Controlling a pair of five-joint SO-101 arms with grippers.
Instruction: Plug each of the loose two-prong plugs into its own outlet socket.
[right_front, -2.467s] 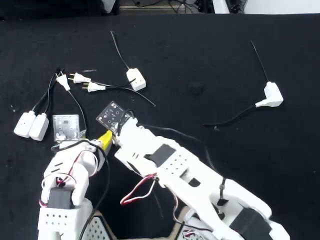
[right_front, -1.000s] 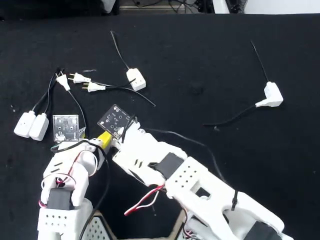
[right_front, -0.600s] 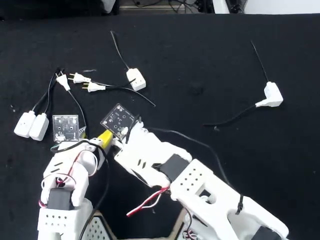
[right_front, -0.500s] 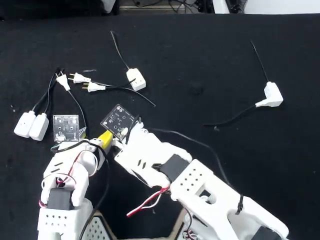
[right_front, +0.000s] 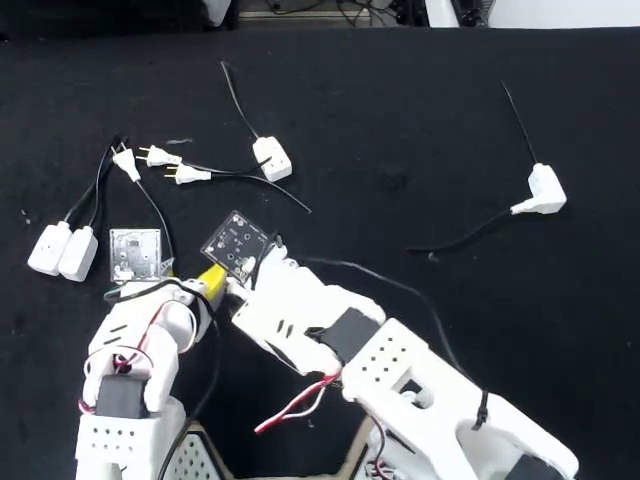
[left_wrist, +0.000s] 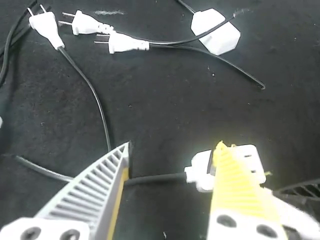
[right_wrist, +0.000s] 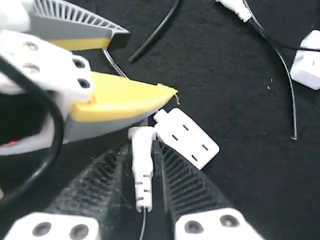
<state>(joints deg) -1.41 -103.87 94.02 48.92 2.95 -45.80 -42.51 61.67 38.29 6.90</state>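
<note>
Black-covered table (right_front: 400, 100). Lying on it: three two-prong plugs (right_front: 160, 157), clustered left; paired white sockets (right_front: 62, 252), left edge; central white socket (right_front: 272, 158); right-hand white socket (right_front: 545, 190).

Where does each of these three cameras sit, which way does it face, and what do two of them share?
High view: fixed above, facing down on the table; left arm and right arm show at the near edge.
Left wrist view: on the left arm, facing down past the open left tool at loose plugs.
Right wrist view: on the right arm, facing along the right tool, shut on the held plug; the left arm's yellow finger shows.
Shared: both wrist views show the socket.
</note>
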